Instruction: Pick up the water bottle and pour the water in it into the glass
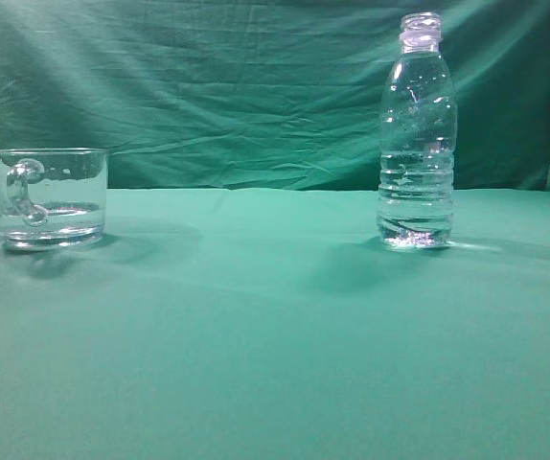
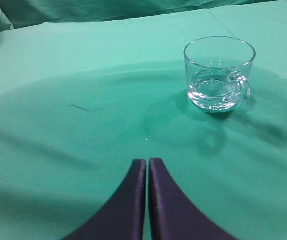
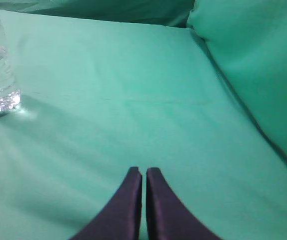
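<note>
The water bottle (image 1: 417, 134) stands upright and uncapped on the right side of the green cloth-covered surface (image 1: 256, 326), with the water (image 1: 415, 196) filling roughly its ribbed lower body. The glass (image 1: 47, 197) sits well apart on the left side, handle facing the exterior camera, with a shallow layer of liquid at its base. The left end effector (image 2: 147, 162) is above the surface short of the glass, fingers together, holding nothing. The right end effector (image 3: 143, 171) is likewise pressed together and empty, with the bottle at the far left of its view.
</note>
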Available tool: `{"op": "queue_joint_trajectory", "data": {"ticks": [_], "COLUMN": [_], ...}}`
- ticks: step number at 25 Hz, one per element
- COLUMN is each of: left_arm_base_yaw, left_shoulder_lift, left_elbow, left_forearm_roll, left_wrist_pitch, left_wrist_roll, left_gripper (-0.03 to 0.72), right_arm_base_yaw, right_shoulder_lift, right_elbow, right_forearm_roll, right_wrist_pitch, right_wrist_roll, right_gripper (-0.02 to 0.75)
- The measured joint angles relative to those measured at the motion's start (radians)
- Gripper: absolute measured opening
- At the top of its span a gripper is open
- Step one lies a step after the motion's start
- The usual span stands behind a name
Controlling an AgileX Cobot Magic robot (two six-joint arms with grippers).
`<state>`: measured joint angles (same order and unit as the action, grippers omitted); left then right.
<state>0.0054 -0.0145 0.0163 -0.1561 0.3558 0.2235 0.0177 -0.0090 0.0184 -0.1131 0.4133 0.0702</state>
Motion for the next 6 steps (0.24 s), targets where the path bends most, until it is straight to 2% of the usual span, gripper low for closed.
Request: {"op": "queue_joint_trajectory", "data": {"ticks": [6], "left_arm_base_yaw": [0.000], "left_shoulder_lift": [0.000], "left_elbow": [0.000], "left_forearm_roll": [0.000], "left_wrist_pitch": [0.000], "left_wrist_roll": [0.000], "left_gripper": [0.000], "right_arm_base_yaw": [0.000], "right_shoulder_lift": [0.000], "right_elbow": [0.000], "right_forearm_roll": [0.000], "right_wrist_pitch": [0.000], "right_wrist_roll": [0.000], "right_gripper": [0.000]}}
